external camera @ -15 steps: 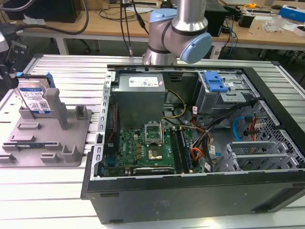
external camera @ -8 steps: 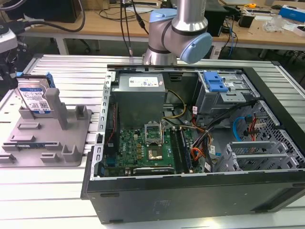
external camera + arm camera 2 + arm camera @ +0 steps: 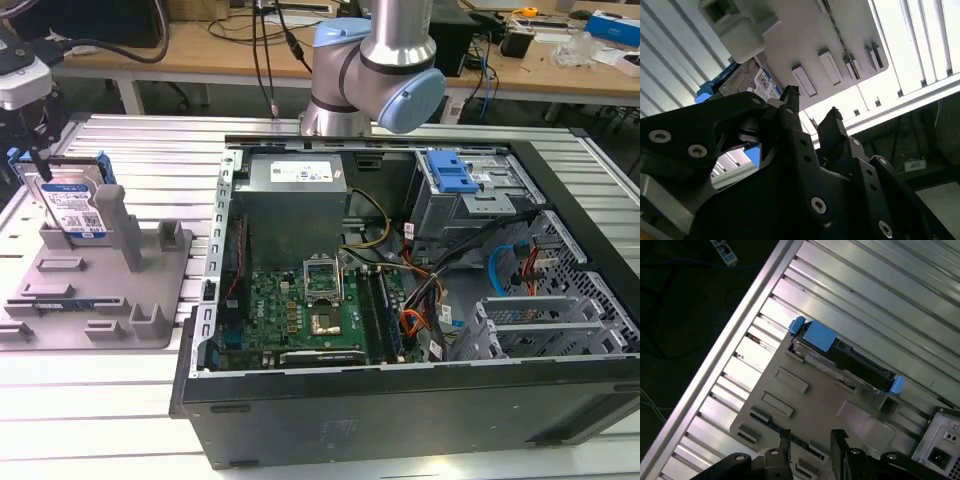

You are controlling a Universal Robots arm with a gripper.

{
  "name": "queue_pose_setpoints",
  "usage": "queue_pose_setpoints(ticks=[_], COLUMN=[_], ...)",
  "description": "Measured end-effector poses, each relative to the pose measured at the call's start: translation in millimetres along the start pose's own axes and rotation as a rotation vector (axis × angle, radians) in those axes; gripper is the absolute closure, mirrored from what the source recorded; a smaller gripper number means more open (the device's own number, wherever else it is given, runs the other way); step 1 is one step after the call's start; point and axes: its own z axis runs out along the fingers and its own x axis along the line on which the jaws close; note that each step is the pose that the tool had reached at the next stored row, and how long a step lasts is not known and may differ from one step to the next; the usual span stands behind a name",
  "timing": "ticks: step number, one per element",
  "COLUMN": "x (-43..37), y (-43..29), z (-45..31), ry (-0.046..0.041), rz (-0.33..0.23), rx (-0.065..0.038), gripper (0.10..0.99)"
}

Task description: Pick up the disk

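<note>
Arm point(image 3: 375, 50) rises from its base behind the computer case point(image 3: 400, 420); its wrist end hangs at the exterior view's far left, pointing down over the grey fixture point(image 3: 150, 290). Gripper point(image 3: 812, 107): the two black fingers point(image 3: 790, 107) stand parted with a clear gap, and nothing is gripped between them. The disk point(image 3: 72, 208) stands upright on its edge in the fixture, slotted against a tall post, label facing out, blue rails on its sides. It sits just beyond the fingertips rather than between them; in the second wrist view it lies close past the outer side of one finger, and whether that finger touches it I cannot tell. The fixture rests flat on the ribbed metal table point(image 3: 100, 400), beside the case. The case lies open on its side and holds a grey power supply point(image 3: 295, 185), a green circuit board point(image 3: 300, 310), loose cables point(image 3: 412, 322) and a blue bracket point(image 3: 450, 172) on the drive cage. The first wrist view shows the disk edge-on from above, a thin dark strip with blue at both ends, ahead of the fingertips across the fixture's plate. The second wrist view shows its printed face. The exterior view alone takes in the case's contents.
</note>
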Motion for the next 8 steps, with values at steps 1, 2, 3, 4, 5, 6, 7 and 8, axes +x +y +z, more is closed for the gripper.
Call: queue_pose_setpoints(ticks=[1, 2, 3, 4, 5, 6, 7, 8], x=[0.0, 0.0, 0.0, 0.0, 0.0, 0.0, 0.0, 0.0], y=[0.0, -0.1, -0.1, -0.1, -0.2, -0.2, -0.1, -0.2], z=[0.4, 1.5, 1.9, 2.2, 2.9, 3.4, 3.7, 4.0], ry=[0.0006, 0.0021, 0.0029, 0.0038, 0.0052, 0.0063, 0.0070, 0.0082], rz=[-0.015, -0.055, -0.074, -0.093, -0.129, -0.153, -0.172, -0.196], rx=[0.000, 0.000, 0.000, 0.000, 0.001, 0.001, 0.001, 0.001], gripper=[0.608, 0.545, 0.545, 0.545, 0.545, 0.545, 0.545, 0.545])
